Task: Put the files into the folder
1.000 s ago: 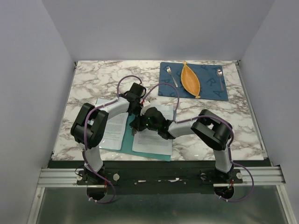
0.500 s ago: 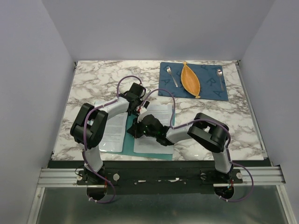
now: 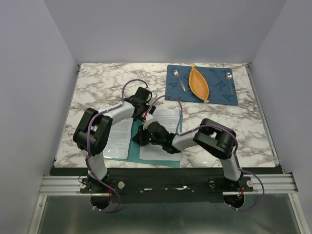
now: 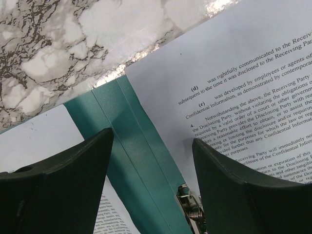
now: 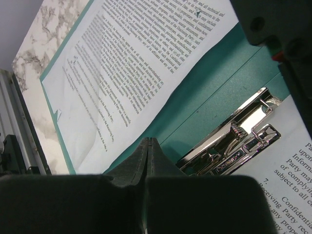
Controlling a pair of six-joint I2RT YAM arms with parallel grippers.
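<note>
The teal folder (image 3: 130, 148) lies open on the marble table, with a printed sheet of the files on its left half (image 3: 116, 136) and another on its right half (image 3: 165, 124). My left gripper (image 4: 153, 146) hovers open over the far end of the folder's spine (image 4: 131, 141), its fingers straddling the spine and the edge of the right sheet (image 4: 243, 73). The metal clip (image 4: 190, 207) shows just below. My right gripper (image 5: 148, 144) is shut, nothing visible between its jaws, its tip over the green spine (image 5: 209, 87) beside the clip (image 5: 234, 141). From above it sits at mid-spine (image 3: 141, 137).
A dark blue placemat (image 3: 219, 92) at the back right carries an orange leaf-shaped dish (image 3: 199, 84) and two pieces of cutlery (image 3: 179, 80) (image 3: 229, 83). Both arms cross low over the folder's middle. Bare marble (image 3: 97, 87) lies to the left and back.
My right gripper has slid slightly toward the near edge along the spine, and its jaws have closed fully. The left gripper has barely moved and stays open.
</note>
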